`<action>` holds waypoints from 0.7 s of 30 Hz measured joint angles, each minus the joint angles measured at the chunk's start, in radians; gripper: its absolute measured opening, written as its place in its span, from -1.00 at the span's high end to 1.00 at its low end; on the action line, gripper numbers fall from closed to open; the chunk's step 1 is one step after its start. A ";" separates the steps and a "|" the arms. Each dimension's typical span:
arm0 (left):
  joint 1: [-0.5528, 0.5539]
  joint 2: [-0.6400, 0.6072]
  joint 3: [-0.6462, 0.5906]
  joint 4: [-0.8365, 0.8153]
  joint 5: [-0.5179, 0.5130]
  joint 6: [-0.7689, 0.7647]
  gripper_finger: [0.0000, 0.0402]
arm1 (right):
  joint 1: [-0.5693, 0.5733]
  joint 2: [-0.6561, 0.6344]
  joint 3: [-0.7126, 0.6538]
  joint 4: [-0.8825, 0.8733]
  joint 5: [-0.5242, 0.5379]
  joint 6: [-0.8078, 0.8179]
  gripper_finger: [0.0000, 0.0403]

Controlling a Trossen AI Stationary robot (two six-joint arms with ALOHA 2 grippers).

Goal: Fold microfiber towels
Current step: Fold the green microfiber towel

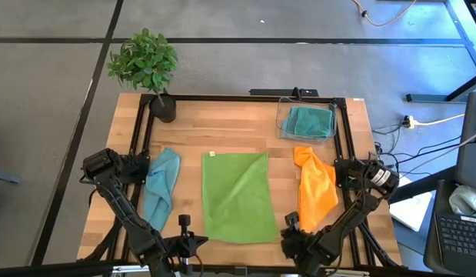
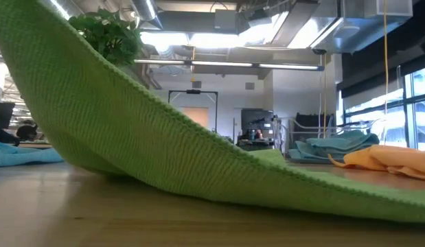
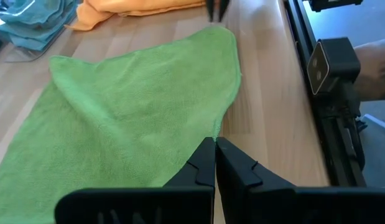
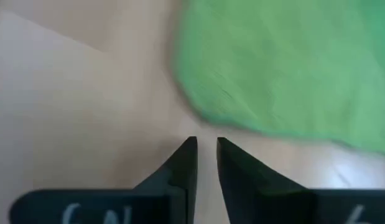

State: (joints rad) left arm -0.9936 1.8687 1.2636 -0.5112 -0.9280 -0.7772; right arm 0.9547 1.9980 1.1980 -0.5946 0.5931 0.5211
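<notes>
Here, lime green towel (image 4: pixel 285 68) just beyond right claw (image 4: pixel 206 146), fingers narrowly apart.

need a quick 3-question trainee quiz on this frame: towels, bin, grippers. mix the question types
1. True or false: the teal towel lies inside the clear bin.
2. Which towel lies flat at the middle of the table? A) the orange towel B) the lime green towel C) the light blue towel
3. Fill in: the left gripper, at the green towel's near corner, has its fingers ____.

Key
1. True; it sits in the bin at the far right corner.
2. B; the lime green towel is spread out, with the light blue towel bunched on its left and the orange towel on its right.
3. Shut; the right gripper shows a narrow gap over bare wood.
</notes>
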 joint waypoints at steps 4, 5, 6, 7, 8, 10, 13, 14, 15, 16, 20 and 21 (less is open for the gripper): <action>0.004 0.000 0.000 -0.002 0.001 0.002 1.00 | 0.008 0.000 0.001 0.097 -0.007 -0.111 0.57; 0.005 0.000 0.000 -0.002 0.002 0.002 1.00 | 0.009 0.000 0.001 0.096 0.013 -0.124 0.53; 0.005 0.000 0.000 -0.002 0.002 0.002 1.00 | 0.008 0.000 0.001 0.094 0.030 -0.132 0.48; 0.005 0.000 0.000 -0.002 0.002 0.002 1.00 | 0.007 0.000 0.001 0.095 0.048 -0.134 0.42; 0.005 0.000 0.000 -0.002 0.002 0.002 1.00 | 0.006 0.000 0.001 0.099 0.060 -0.134 0.36; 0.005 0.000 0.000 -0.002 0.002 0.002 1.00 | 0.001 0.000 0.001 0.130 0.069 -0.126 0.23; 0.005 0.000 0.000 -0.002 0.002 0.002 1.00 | -0.015 0.000 0.001 0.192 0.068 -0.095 0.05; 0.005 0.000 0.000 -0.002 0.002 0.002 1.00 | -0.020 0.004 0.002 0.203 0.068 -0.082 0.01; 0.005 0.000 0.000 -0.002 0.002 0.002 1.00 | -0.023 0.009 0.002 0.209 0.068 -0.080 -0.03; 0.005 0.000 0.000 -0.002 0.002 0.002 1.00 | -0.025 0.016 0.002 0.205 0.069 -0.081 -0.05; 0.005 0.000 0.000 -0.003 0.003 0.002 1.00 | -0.024 0.051 0.004 0.177 0.094 -0.078 -0.06; 0.005 0.000 0.000 -0.002 0.003 0.002 1.00 | -0.023 0.059 0.006 0.169 0.099 -0.077 -0.03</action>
State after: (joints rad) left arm -0.9887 1.8687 1.2633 -0.5137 -0.9245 -0.7750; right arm 0.9315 2.0570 1.2041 -0.4255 0.6923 0.4440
